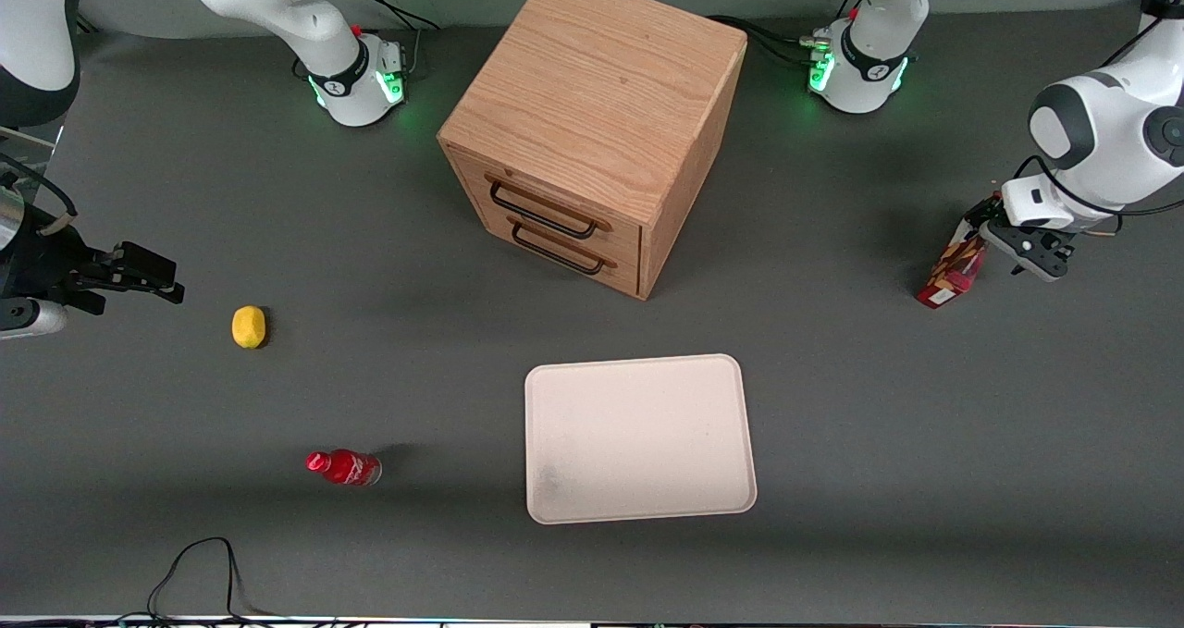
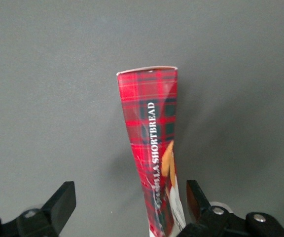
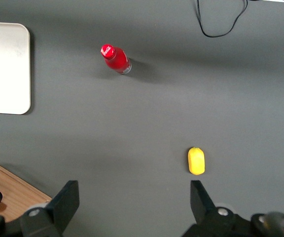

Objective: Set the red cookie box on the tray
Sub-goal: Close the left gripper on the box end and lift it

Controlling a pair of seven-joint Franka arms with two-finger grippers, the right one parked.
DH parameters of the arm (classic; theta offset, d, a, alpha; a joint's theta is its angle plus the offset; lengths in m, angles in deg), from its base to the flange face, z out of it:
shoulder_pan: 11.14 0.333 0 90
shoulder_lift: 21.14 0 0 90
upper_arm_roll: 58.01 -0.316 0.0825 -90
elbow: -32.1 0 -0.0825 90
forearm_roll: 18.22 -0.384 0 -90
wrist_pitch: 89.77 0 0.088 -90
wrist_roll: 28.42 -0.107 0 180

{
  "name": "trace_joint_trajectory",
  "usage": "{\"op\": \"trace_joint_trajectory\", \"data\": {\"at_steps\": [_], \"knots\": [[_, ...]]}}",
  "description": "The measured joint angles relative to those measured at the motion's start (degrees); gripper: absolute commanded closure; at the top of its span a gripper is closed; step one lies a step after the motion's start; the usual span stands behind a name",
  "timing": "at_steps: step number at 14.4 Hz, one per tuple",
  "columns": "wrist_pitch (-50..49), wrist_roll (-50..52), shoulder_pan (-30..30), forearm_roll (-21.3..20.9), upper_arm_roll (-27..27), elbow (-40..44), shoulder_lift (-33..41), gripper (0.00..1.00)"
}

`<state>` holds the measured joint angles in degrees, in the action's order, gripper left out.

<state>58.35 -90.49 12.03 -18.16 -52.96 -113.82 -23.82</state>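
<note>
Gripper at the box, tray waiting.
Our left gripper [image 2: 127, 207] straddles the long slim red tartan cookie box [image 2: 154, 153], fingers spread; one sits just beside the carton, the other well apart, so we judge nothing is pinched yet. The box stands tilted, well off the large flat cream-white tray [image 1: 638, 438] toward the working arm's end of the table. Tray sits nearer the front camera than the wooden two-drawer cabinet [image 1: 592, 129], bare.
</note>
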Motion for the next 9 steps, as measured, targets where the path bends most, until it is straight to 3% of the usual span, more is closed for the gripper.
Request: {"op": "trace_joint_trajectory", "data": {"at_steps": [1, 2, 5, 6, 9], "knots": [[1.1, -0.2, 0.1, 0.0, 0.0, 0.0, -1.1, 0.01], [2.0, -0.4, 0.2, 0.0, 0.0, 0.0, -2.1, 0.14], [2.5, -0.6, 0.4, 0.0, 0.0, 0.0, -3.2, 0.88], [2.5, -0.6, 0.4, 0.0, 0.0, 0.0, -3.2, 1.00], [2.5, -0.7, 0.5, 0.0, 0.0, 0.1, -3.2, 1.00]]}}
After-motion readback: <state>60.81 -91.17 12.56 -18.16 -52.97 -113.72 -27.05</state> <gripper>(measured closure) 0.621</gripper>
